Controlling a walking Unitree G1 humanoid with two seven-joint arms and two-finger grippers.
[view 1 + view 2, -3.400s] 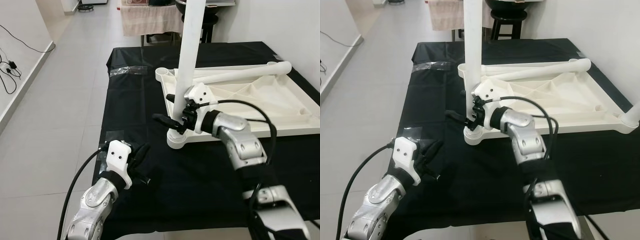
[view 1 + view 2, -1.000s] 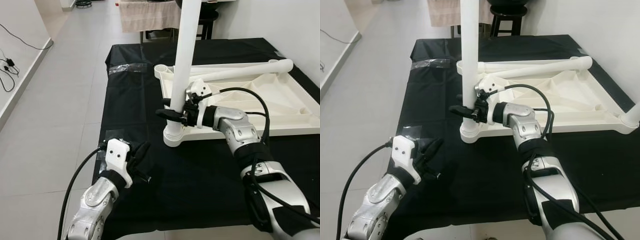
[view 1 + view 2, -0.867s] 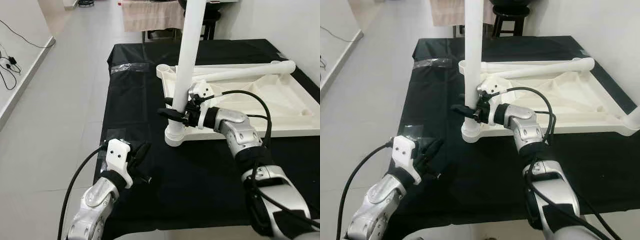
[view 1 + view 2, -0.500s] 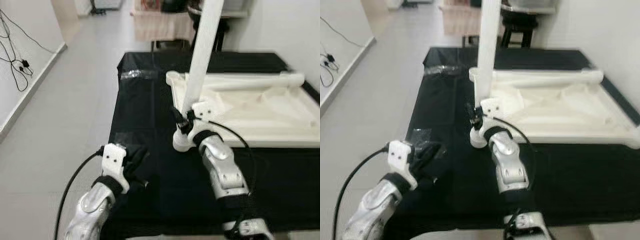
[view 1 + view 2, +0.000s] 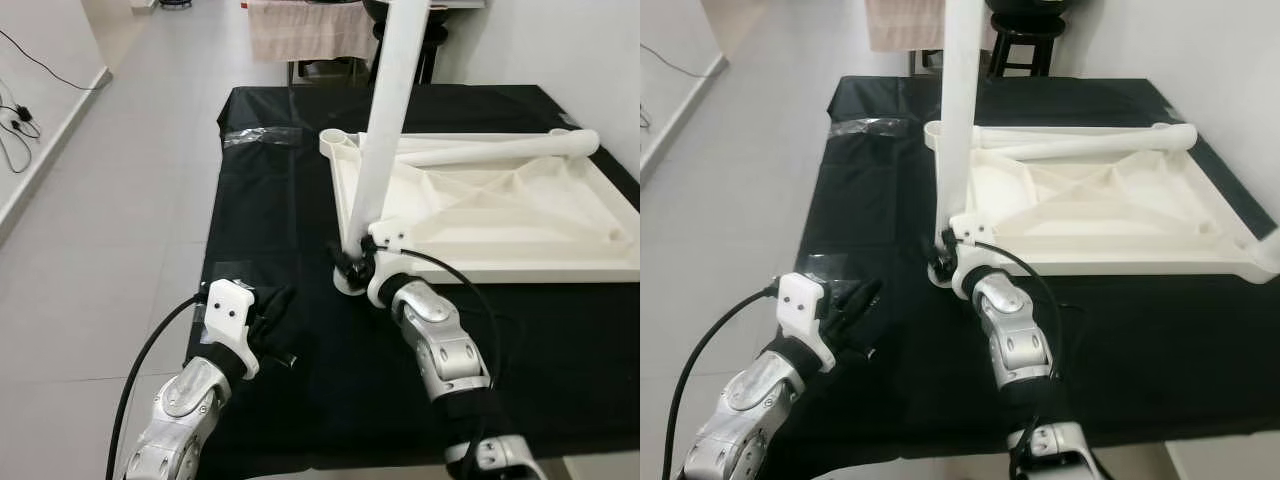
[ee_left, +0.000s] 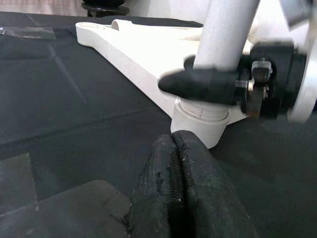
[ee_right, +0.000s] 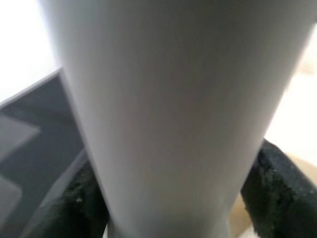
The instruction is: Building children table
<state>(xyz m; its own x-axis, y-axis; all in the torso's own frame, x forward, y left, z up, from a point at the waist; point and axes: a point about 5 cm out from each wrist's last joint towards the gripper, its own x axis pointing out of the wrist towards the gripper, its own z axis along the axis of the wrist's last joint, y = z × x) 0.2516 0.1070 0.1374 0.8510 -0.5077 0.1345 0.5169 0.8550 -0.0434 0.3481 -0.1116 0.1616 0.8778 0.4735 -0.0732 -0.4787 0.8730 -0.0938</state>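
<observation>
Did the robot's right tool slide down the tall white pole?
Yes. The right tool has dropped along the tall white plastic table leg, now gripping just above the corner socket.

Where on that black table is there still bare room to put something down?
Bare cloth runs left of the tabletop, toward the clear tape, and along the near edge. It is crowded where the right pincer grips the upright leg.

Your white plastic tabletop (image 5: 520,215) lies upside down on the bench (image 5: 270,215), ribbed underside up. One white leg (image 5: 385,130) stands in its corner socket (image 5: 350,278) at 7 o'clock, leaning slightly toward 1 o'clock. A second leg (image 5: 500,150) lies loose along the 12 o'clock edge.
</observation>
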